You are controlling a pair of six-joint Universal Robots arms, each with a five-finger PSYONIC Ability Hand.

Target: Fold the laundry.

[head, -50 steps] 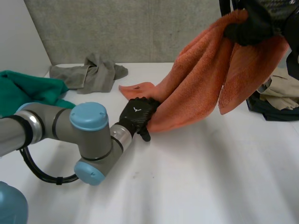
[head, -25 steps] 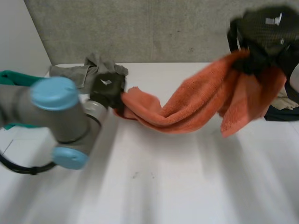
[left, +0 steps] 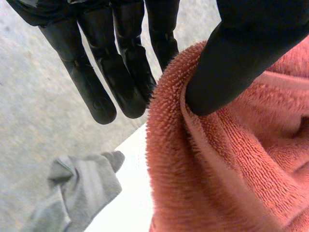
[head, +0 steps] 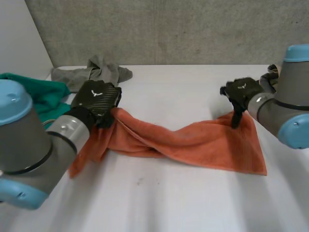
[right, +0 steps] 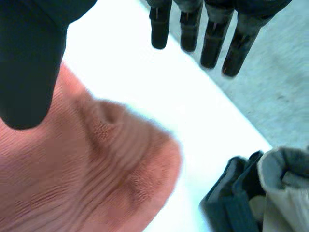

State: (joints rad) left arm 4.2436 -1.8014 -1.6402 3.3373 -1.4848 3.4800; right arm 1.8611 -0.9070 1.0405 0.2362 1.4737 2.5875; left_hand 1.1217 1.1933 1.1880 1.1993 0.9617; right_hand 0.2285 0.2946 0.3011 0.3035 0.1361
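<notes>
Orange towel [head: 193, 142] lies stretched across the white surface [head: 169, 203], its left end raised. At the towel's 10 o'clock, the left robot hand [head: 96, 98] pinches that end between thumb and straight fingers. At 2 o'clock, the right robot hand [head: 241, 92] grips nothing: fingers straight, thumb hovering above the far corner.

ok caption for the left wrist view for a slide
Left hand pinching the orange towel by its edge, grey cloth on the table beyond

A white, flat-topped bench [head: 193, 193] stood against a speckled grey wall panel [head: 169, 29]; a plain pale wall [head: 19, 38] rose beyond its far left corner.
</notes>
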